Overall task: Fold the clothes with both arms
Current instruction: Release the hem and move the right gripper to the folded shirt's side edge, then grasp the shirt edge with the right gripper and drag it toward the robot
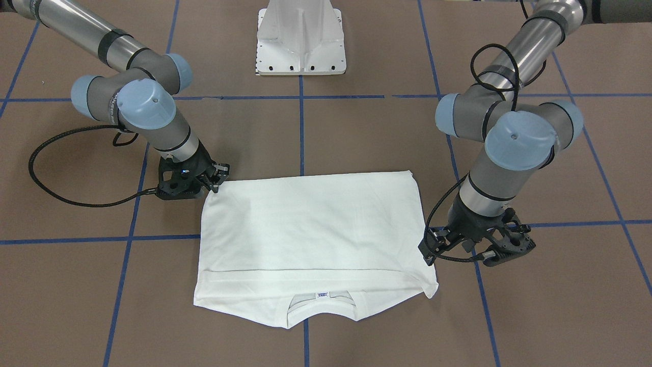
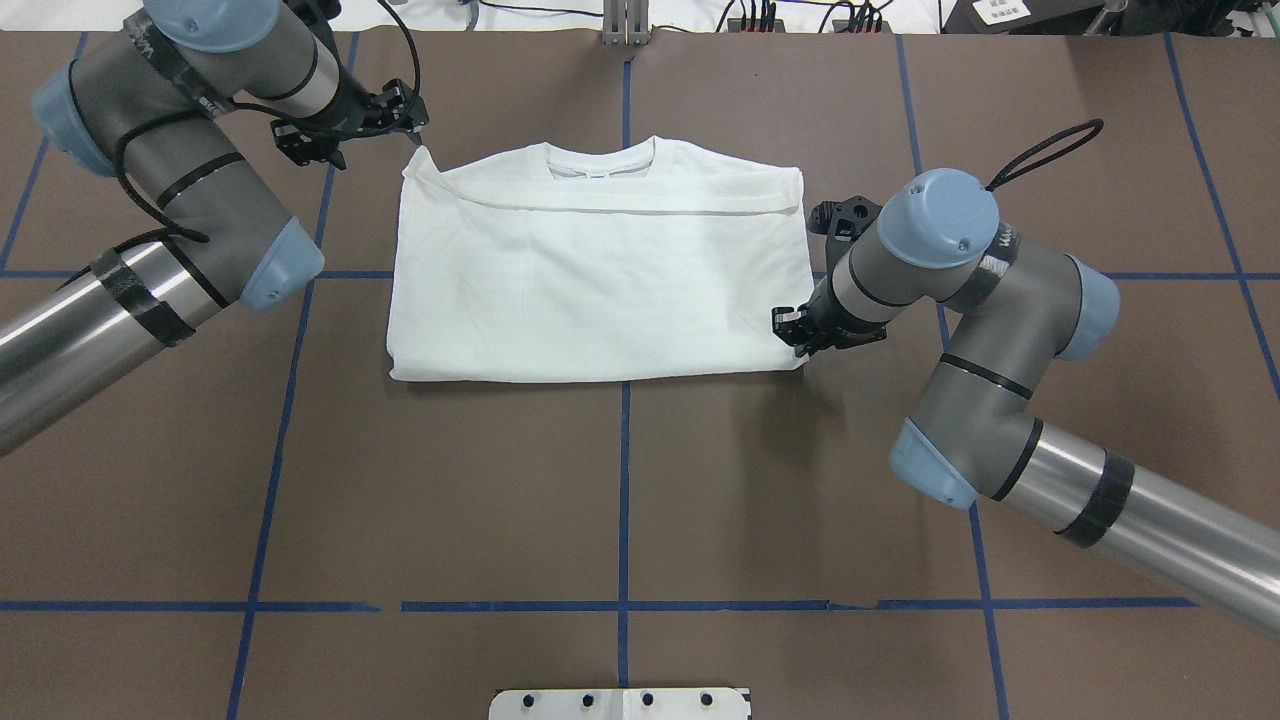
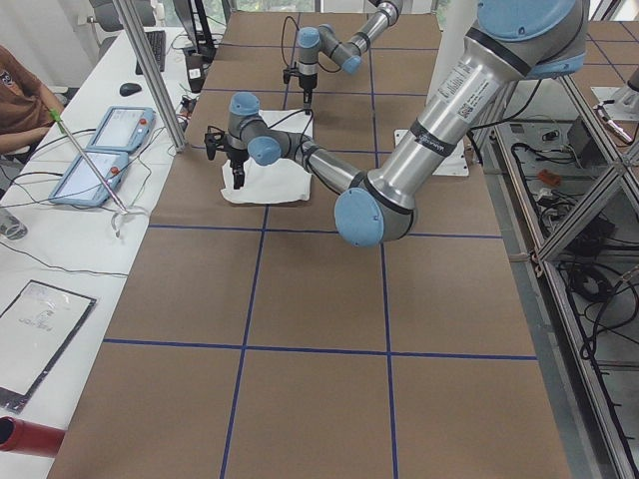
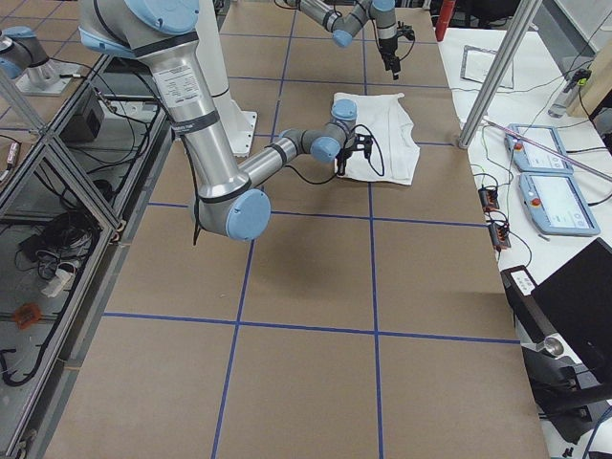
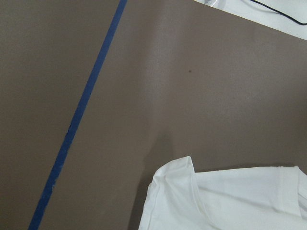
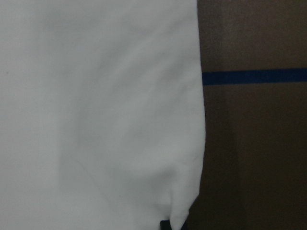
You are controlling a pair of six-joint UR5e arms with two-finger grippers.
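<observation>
Shirt: white shirt (image 2: 600,280) lies folded flat mid-surface, collar (image 2: 600,160) at 12 o'clock and a straight fold edge at 6.
Left claw: the left claw (image 2: 414,132) sits just off the shirt's 10 o'clock corner, which is curled up. It's wide open and has no cloth.
Right claw: the right claw (image 2: 798,340) is low at the 4 o'clock corner, touching the edge. It's closed on the cloth there.
Room: there's bare brown surface (image 2: 620,500) from 6 o'clock, crossed by blue tape lines (image 2: 624,470).
</observation>
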